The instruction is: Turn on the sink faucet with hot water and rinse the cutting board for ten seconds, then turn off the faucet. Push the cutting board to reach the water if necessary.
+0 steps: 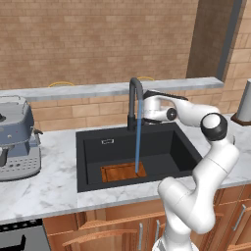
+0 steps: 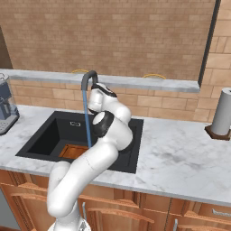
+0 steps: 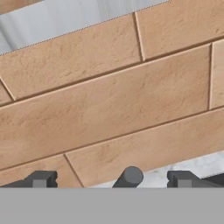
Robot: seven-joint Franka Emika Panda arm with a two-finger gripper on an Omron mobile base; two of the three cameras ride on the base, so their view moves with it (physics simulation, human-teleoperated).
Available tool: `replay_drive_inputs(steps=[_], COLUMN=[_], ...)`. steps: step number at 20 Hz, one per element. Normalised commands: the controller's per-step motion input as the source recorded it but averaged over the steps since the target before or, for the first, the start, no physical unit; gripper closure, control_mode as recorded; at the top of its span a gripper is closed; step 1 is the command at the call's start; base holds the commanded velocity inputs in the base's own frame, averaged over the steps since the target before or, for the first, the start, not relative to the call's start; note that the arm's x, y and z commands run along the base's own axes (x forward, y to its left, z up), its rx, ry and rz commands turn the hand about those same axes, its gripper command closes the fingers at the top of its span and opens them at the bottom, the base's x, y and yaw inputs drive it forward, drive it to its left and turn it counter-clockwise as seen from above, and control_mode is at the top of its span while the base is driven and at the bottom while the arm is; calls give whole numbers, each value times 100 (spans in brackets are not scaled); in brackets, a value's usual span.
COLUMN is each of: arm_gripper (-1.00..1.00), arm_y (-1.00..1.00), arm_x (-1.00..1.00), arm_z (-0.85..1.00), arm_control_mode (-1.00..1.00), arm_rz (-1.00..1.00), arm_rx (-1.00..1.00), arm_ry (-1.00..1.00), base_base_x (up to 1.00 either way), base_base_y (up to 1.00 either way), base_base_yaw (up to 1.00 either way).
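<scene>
Sink [image 1: 93, 162] first: we are looking at one large black basin sitting in the white marble counter [image 1: 49, 188], with one small silver plate on its back wall. One white arm [image 1: 206, 162] is reaching across the basin's right side toward the brick wall [image 3: 113, 96] behind it. One espresso machine [image 1: 17, 139] is standing on the counter to the left, well apart from the basin, and one paper towel roll [image 2: 222, 118] is standing far to the right. One sink faucet [image 1: 133, 105] is rising at the basin's back edge, and one thin stream of water [image 1: 138, 142] is falling straight from its spout. One cutting board [image 1: 122, 172] is lying flat on the basin floor near the front, and the water is landing on its right part. In the hand view we are seeing the two fingers [image 3: 111, 179] spread wide apart, gripping nothing, with one dark rounded knob [image 3: 129, 176] showing between them.
</scene>
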Motion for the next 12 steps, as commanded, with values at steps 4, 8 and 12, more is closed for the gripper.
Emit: replay_drive_inputs(steps=[4,8,12], arm_gripper=[-100,-100,-100], arm_y=[0,1,6], arm_x=[0,5,3], arm_z=[-2,-11,-13], arm_control_mode=[-100,-100,-100], arm_rz=[0,0,0], arm_rx=[0,0,0], arm_ry=[0,0,0], base_base_x=[0,0,0], base_base_y=[0,0,0], base_base_yaw=[0,0,0])
